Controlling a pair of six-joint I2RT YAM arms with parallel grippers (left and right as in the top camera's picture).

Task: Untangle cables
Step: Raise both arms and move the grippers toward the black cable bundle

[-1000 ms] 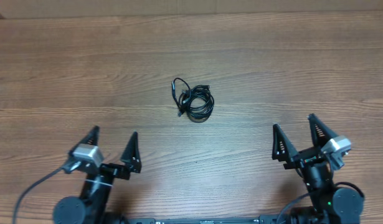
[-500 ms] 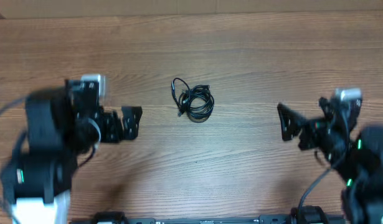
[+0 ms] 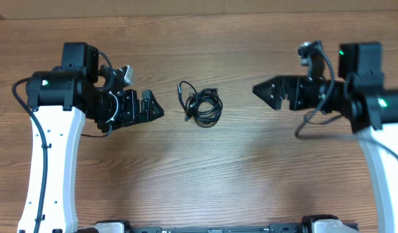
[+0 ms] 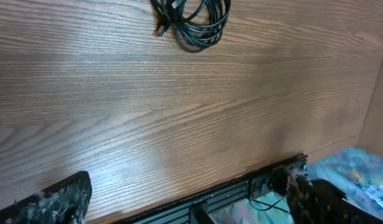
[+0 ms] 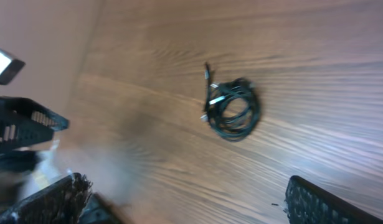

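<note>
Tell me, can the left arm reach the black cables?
Probably yes. The left gripper is open and high above the table, left of the cables, with nothing between them and nothing lying on top of the bundle.

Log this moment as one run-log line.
stage: pre-grasp | cables: bunched on table, untouched | left gripper: open, left of cables | right gripper: open, right of cables

Black cables [image 3: 202, 105] bunched in coil, mid-table.

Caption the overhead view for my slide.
Left arm and right arm, jaws open, flank the tangled black cables on the table.
</note>
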